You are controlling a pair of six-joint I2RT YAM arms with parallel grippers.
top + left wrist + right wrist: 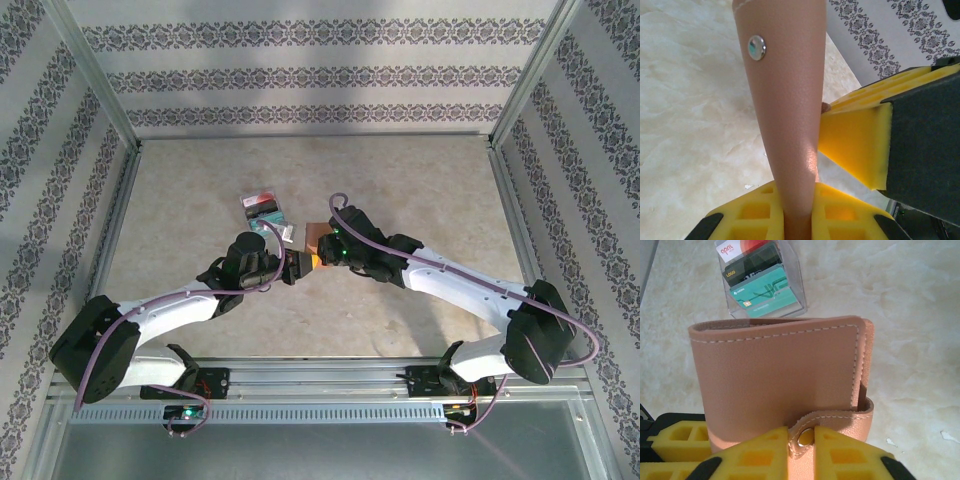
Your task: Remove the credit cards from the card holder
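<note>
The card holder (775, 370) is a tan leather wallet, folded closed and held up between both arms over the table's middle (316, 236). My left gripper (797, 189) is shut on its lower edge, and the wallet rises edge-on with a metal snap stud (757, 47) showing. My right gripper (801, 434) is shut on the closing strap, its yellow fingertips (832, 445) pinching either side of the snap (806, 436). In the left wrist view one right finger pad (855, 140) sits just beside the wallet. The credit cards are in plain view.
A clear plastic case (760, 282) with teal, black and red-white cards lies flat on the beige table just beyond the wallet (265, 210). Patterned walls with metal rails enclose the table on three sides.
</note>
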